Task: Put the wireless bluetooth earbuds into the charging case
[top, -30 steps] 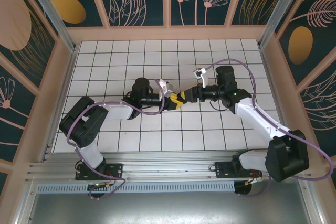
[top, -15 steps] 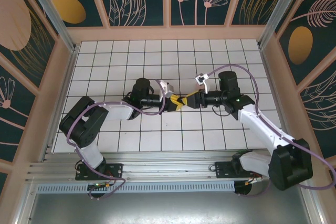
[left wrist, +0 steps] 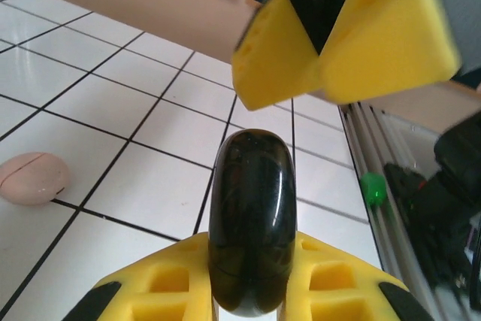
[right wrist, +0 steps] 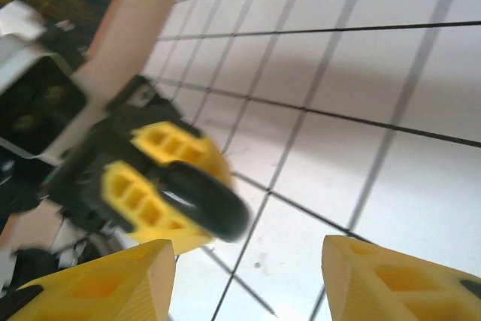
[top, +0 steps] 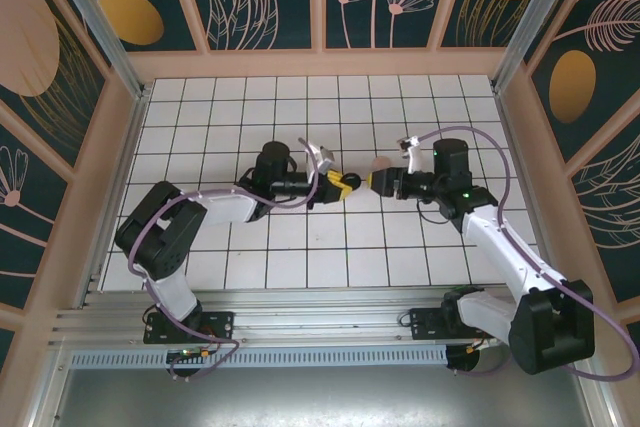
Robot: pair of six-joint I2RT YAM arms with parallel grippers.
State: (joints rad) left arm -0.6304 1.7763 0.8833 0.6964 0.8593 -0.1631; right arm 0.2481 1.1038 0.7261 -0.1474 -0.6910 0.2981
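Note:
My left gripper (top: 340, 185) is shut on a glossy black charging case (top: 349, 184), closed and held on edge above the tiles. In the left wrist view the case (left wrist: 252, 216) stands between the yellow fingers (left wrist: 158, 283). My right gripper (top: 373, 183) faces it from the right, a short gap away, open and holding nothing. Its wrist view shows the black case (right wrist: 203, 201) in the left gripper (right wrist: 161, 186) ahead of its spread fingertips (right wrist: 113, 276). The earbuds are out of view.
A closed pale pink case (top: 381, 163) lies on the white tiled floor (top: 300, 107) just behind the right gripper; it also lies at the left in the left wrist view (left wrist: 34, 178). Wooden walls (top: 320, 62) ring the floor.
The right gripper has pulled back to the right, away from the black case it was up against. The left gripper still holds the case and has shifted slightly.

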